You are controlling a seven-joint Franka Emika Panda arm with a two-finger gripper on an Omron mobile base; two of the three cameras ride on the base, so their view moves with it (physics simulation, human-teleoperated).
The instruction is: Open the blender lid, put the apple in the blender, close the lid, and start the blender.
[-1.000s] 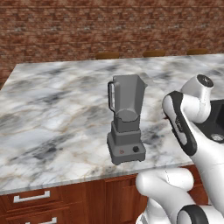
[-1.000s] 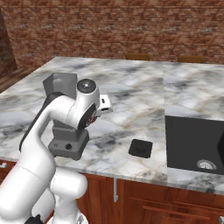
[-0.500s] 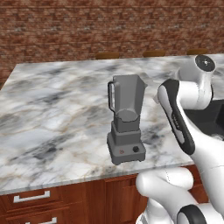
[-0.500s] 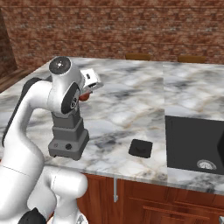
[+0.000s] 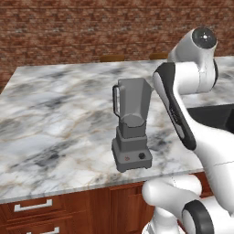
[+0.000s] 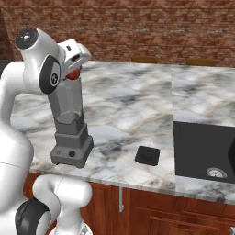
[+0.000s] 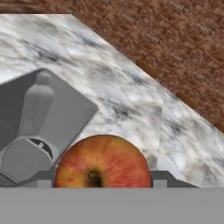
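The grey blender (image 5: 132, 125) (image 6: 69, 126) stands on the marble counter with its jar open at the top; the hand view looks down into the open jar (image 7: 39, 118). My gripper (image 6: 73, 69) (image 7: 102, 179) is shut on the red apple (image 7: 103, 162) (image 6: 74, 73), held just above the jar's rim at its right side. The black blender lid (image 6: 147, 155) lies flat on the counter, to the right of the blender near the front edge.
A dark sink (image 6: 206, 151) is set into the counter at the right. A brick wall (image 5: 91, 27) runs behind the counter. Wooden drawers (image 5: 32, 208) sit below the front edge.
The arm has swung up and toward the blender, carrying the apple from beside the jar to just above its rim. Blender and lid have stayed put.
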